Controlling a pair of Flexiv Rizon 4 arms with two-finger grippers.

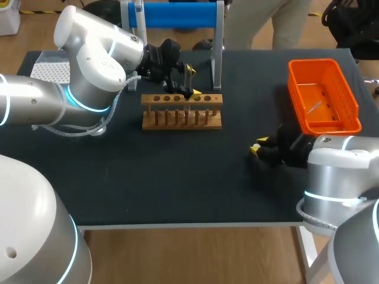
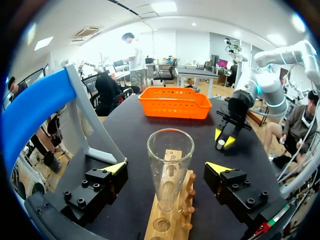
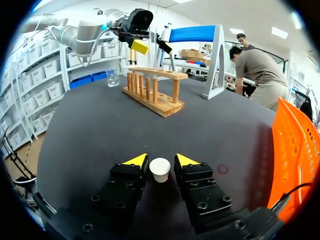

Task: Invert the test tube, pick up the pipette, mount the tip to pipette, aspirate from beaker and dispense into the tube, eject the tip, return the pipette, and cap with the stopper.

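The wooden rack (image 1: pixel 180 112) stands on the dark table (image 1: pixel 177 183) with a row of round holes along its top. One glass test tube (image 2: pixel 170 160) stands upright in it, mouth up, and looks empty; I cannot tell which hole it is in. The other holes that show hold nothing.

The left gripper (image 2: pixel 167 167) hangs over the rack with its fingers spread wide, one on each side of the tube and neither touching the glass - it grips nothing.

To the right of the rack and nearer the table's front edge, the right gripper (image 3: pixel 161 160) sits low over the table. Its fingers are part open around a small white stopper (image 3: pixel 160 169), one on each side, and do not yet hold it.

Well to the right of the rack is an orange basket (image 1: pixel 314 63). Only a thin pale sliver lies on its floor - too small to tell what it is.

Beyond the rack's far end, as the right wrist sees it, a small clear beaker (image 3: pixel 113 77) stands on the table; whether it holds liquid does not show.

Behind the rack rises a stand with a blue bar (image 1: pixel 172 15), and a pale pipette (image 1: pixel 138 13) hangs at its left end.
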